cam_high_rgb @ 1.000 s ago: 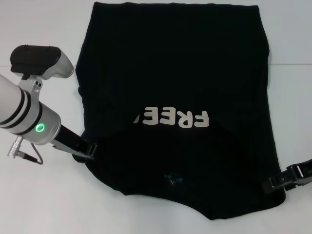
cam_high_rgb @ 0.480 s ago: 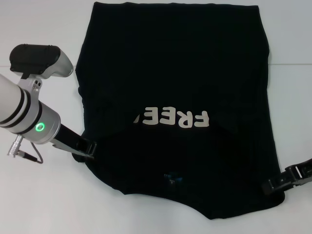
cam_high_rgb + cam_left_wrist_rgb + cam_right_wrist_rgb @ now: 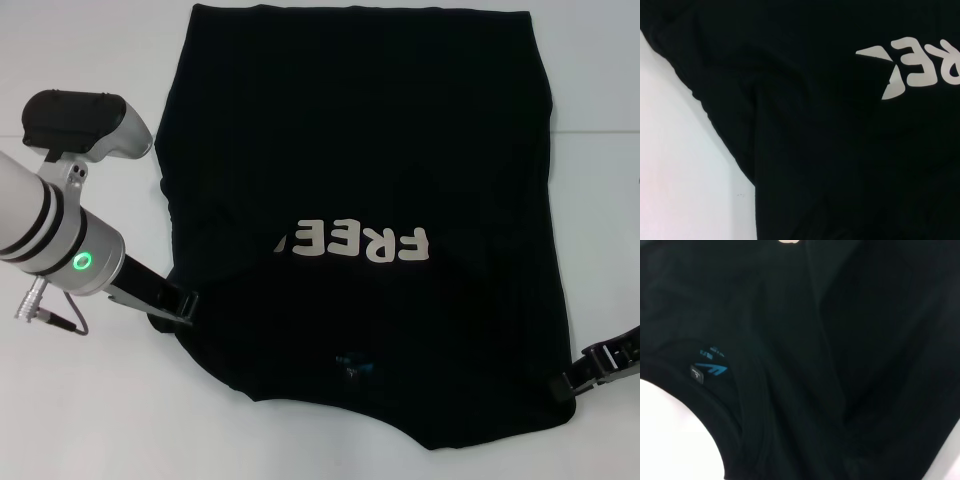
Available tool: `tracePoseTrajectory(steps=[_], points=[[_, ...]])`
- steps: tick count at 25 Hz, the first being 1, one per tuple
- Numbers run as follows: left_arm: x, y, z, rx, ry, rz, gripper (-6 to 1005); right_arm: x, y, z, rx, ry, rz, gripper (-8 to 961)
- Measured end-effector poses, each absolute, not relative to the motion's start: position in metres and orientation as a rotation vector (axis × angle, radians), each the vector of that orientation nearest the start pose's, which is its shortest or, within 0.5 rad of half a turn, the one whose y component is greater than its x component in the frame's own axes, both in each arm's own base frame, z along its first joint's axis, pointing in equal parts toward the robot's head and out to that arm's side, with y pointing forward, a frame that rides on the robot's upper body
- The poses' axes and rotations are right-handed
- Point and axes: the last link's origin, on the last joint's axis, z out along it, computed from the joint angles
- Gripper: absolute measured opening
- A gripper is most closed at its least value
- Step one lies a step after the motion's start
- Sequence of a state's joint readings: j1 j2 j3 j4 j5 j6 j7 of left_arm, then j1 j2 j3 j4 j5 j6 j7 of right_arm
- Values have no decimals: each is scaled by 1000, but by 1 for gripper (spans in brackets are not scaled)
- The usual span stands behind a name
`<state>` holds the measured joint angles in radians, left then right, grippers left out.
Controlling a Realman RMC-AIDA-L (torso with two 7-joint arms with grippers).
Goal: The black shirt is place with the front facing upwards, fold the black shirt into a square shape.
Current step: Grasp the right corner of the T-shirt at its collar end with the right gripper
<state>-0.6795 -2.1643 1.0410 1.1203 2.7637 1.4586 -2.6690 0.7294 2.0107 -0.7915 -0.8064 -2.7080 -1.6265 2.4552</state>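
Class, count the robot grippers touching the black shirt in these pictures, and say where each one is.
2. The left gripper meets the black shirt at its left edge; the right gripper meets its near right corner. None seems hidden.

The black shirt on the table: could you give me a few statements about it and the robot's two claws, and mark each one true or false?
1. The black shirt lies on a white table. True.
2. The lettering on it is red. False: it is cream.
3. The left gripper is at the shirt's edge on the robot's left. True.
4. The right gripper hangs high over the shirt's middle. False: it is at the shirt's near right corner.
5. A small blue neck label shows near the collar. True.
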Motion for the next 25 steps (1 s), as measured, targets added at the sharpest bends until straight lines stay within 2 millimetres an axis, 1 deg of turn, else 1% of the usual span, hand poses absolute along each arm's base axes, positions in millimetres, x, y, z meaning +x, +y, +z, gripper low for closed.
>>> tracePoseTrajectory(steps=[3, 9, 14, 19, 25], points=[[-222, 376, -1, -2300, -1397, 323, 51, 273, 356, 26, -2418, 1661, -366, 462], [-224, 375, -1, -2302, -1395, 323, 51, 269, 359, 25, -2427, 1641, -379, 211], [-223, 375, -1, -2309, -1400, 309, 51, 270, 360, 32, -2417, 1651, -327, 47], [-223, 374, -2, -2311, -1402, 307, 51, 276, 359, 36, -2400, 1665, -306, 44], [-222, 373, -2, -2318, -1409, 306, 51, 284, 353, 40, -2383, 1712, -254, 68]])
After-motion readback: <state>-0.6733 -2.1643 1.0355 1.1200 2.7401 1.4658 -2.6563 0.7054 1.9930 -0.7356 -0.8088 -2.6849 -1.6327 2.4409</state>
